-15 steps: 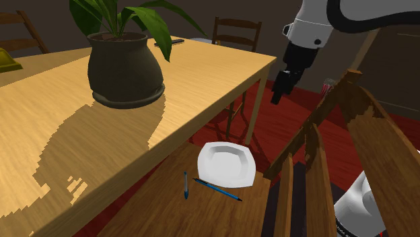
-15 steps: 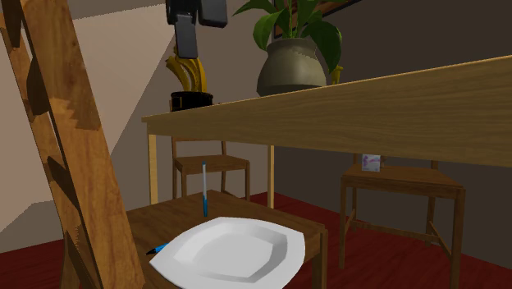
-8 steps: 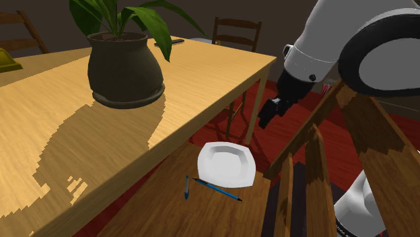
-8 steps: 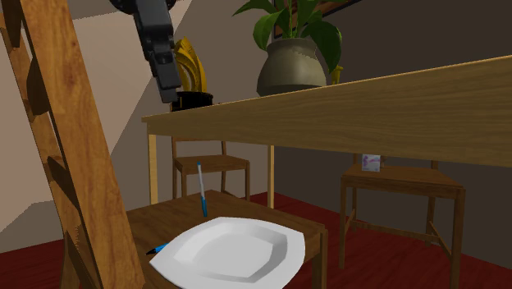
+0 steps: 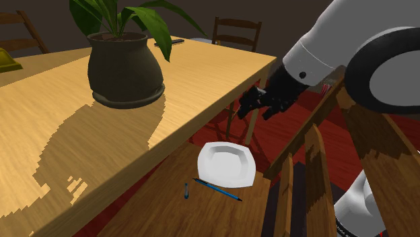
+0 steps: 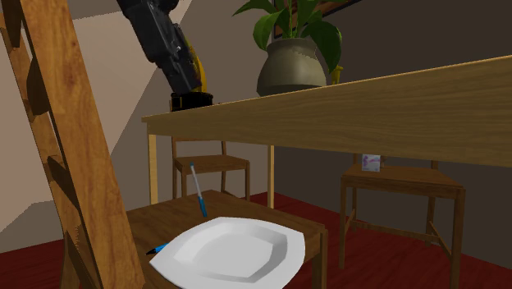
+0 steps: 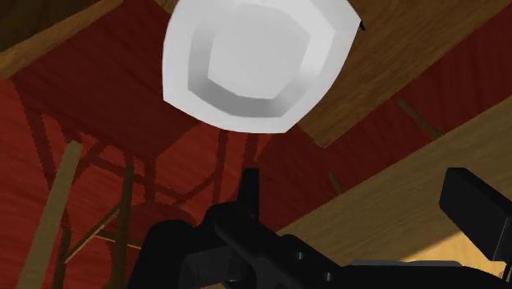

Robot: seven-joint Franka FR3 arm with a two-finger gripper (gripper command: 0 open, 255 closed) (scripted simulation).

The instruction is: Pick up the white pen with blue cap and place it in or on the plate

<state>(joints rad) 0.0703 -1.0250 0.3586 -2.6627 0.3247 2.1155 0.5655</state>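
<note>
While my gripper (image 5: 256, 102) hangs wide and empty right of the shoulder view's centre, I list: white pen with blue cap (image 5: 186, 190), lower centre on the chair seat (image 5: 165, 217), left of the plate (image 5: 227, 163); judged light, stiff, slick; grasp mid-barrel.

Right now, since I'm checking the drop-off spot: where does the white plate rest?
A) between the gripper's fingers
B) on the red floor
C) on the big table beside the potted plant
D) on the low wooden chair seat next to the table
D: the white plate lies flat on the wooden chair seat, below the level of the table that carries the potted plant.
</note>
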